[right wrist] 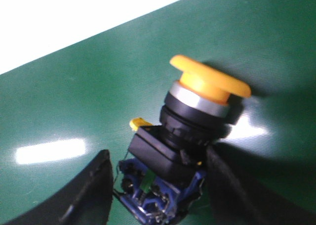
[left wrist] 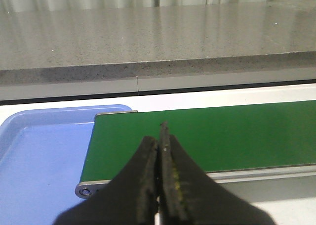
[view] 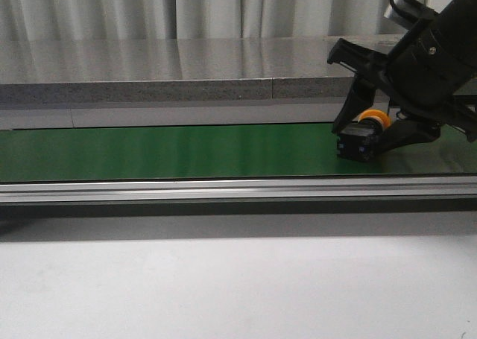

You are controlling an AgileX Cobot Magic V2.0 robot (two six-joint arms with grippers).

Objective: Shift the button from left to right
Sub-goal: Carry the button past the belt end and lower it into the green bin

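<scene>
button point(view: 363, 135) sits tilted near the green belt point(view: 171, 151)'s right end | our right gripper point(view: 367, 134) straddles its block, grip unclear tbh | left gripper point(left wrist: 160, 185) closed, empty | off-centre pinch might twist it loose

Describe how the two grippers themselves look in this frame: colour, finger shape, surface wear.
Both are matte black. The left gripper has broad fingers tapering to narrow tips, with yellowish scuffing on the inner pads. The right gripper is angular and black, with wide curved fingers.

Button's point(right wrist: 190, 136) contact block partly behind the right fingers point(right wrist: 237, 185), cut off below.
</scene>
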